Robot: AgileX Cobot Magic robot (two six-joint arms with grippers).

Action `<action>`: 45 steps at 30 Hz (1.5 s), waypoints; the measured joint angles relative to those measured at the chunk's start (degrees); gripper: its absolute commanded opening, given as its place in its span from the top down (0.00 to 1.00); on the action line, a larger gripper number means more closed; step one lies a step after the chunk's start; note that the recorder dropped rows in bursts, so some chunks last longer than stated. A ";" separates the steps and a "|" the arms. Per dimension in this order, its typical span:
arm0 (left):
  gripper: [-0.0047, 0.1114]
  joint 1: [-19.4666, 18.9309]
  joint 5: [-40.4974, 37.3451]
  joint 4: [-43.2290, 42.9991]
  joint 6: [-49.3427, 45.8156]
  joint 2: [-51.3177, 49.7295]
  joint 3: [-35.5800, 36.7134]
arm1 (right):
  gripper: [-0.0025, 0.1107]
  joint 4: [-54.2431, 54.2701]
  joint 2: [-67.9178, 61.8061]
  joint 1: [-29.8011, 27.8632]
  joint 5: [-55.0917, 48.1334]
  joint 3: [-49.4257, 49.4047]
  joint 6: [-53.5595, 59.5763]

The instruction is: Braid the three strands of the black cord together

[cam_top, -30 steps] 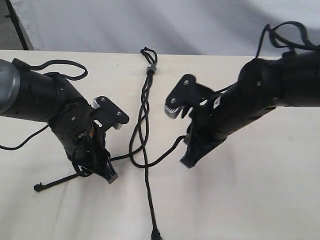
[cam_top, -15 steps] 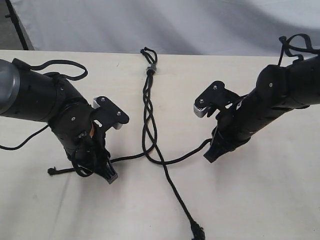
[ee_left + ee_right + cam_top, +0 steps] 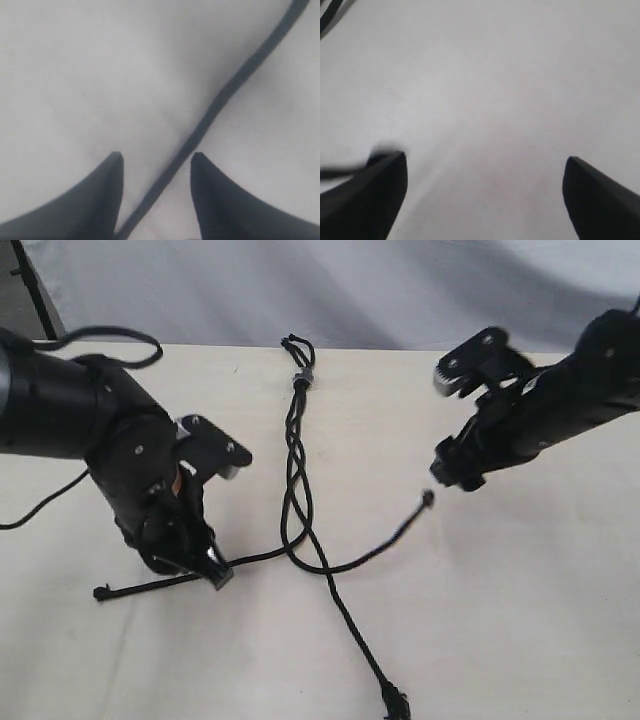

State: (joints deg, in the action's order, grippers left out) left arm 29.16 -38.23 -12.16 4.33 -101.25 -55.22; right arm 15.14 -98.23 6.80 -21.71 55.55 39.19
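Pale beige table [image 3: 520, 620], grey-white backdrop [image 3: 400, 290] behind it. Black cord [image 3: 293, 455] lies at centre frame in the exterior view, its knot [image 3: 300, 380] and short loop [image 3: 296, 344] at upper centre by the far table edge. Below the knot the three strands [image 3: 296, 480] run together, loosely crossed, then fan out. Left strand [image 3: 150, 585] goes to lower left, knotted tip on the table. Right strand [image 3: 385, 545] curves to mid right, tip just below the right gripper [image 3: 452, 475] and apart from it. Middle strand [image 3: 355, 640] runs to the bottom edge, right of centre. Left gripper [image 3: 212, 572] sits low at lower left over the left strand; in the left wrist view its fingers [image 3: 100, 200] stand apart with the strand passing between them, gaps on both sides, not pinched. Right gripper is at upper right; in the right wrist view the fingers [image 3: 375, 190] are spread wide over bare table, nothing between them, with a dark blur by one finger.
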 measured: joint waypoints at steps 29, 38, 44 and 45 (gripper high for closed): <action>0.60 18.09 -3.60 22.36 5.34 -14.51 -19.98 | 0.28 0.00 4.60 -9.51 1.66 0.24 -1.72; 0.60 18.09 -9.08 17.45 13.01 -18.72 -25.15 | 0.28 0.00 4.60 -9.51 1.66 0.24 -1.72; 0.75 18.09 -17.79 16.60 4.36 -19.22 -25.54 | 0.28 0.00 4.60 -9.51 1.77 0.24 -1.72; 0.83 18.09 -19.69 16.48 2.32 -19.22 -25.54 | 0.28 0.00 4.60 -9.51 1.77 0.24 -1.72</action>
State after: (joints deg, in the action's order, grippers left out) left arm 47.25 -57.92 4.33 6.65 -120.48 -80.76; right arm 15.14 -93.63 -2.72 -19.94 55.79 37.47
